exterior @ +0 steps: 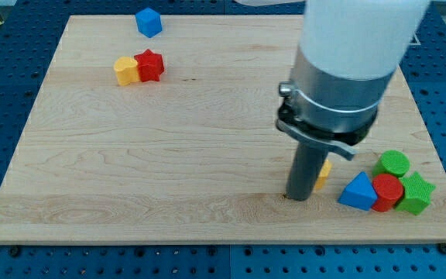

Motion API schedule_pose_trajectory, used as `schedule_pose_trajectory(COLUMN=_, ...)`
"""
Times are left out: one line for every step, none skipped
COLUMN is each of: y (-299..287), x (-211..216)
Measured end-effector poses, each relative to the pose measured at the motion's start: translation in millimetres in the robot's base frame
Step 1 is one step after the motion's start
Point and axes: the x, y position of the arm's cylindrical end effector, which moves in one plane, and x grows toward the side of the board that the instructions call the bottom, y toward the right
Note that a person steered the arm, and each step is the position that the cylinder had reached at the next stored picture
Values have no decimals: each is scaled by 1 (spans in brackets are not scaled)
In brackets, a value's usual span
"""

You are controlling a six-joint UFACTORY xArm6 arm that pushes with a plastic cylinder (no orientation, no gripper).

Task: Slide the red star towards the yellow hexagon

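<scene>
The red star (151, 65) lies at the view's upper left, touching a yellow heart (125, 71) on its left side. My tip (298, 197) rests on the board at the view's lower right, far from the star, just left of the yellow hexagon (323, 173) that the rod partly hides.
A blue cube (149, 22) sits near the board's top edge. At the lower right are a blue triangle (357, 191), a red cylinder (387, 192), a green cylinder (394, 163) and a green star-like block (416, 194). The wooden board (169, 155) ends near them.
</scene>
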Motion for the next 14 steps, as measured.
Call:
schedule_pose_trajectory(y=33, x=0)
schedule_pose_trajectory(y=41, x=11)
schedule_pose_trajectory(y=23, x=20)
schedule_pose_trajectory(y=-37, x=20)
schedule_pose_trajectory(y=-115, x=8)
schedule_pose_trajectory(y=-186, x=-24)
schedule_pose_trajectory(y=-240, x=-78)
schedule_pose_trajectory(y=-288, x=-137)
schedule_pose_trajectory(y=-325, x=-195)
schedule_pose_trajectory(y=-325, x=-202)
schedule_pose_trajectory(y=-280, x=-229)
schedule_pose_trajectory(y=-237, x=-250)
schedule_pose_trajectory(y=-223, x=-248)
schedule_pose_trajectory(y=-213, x=-241)
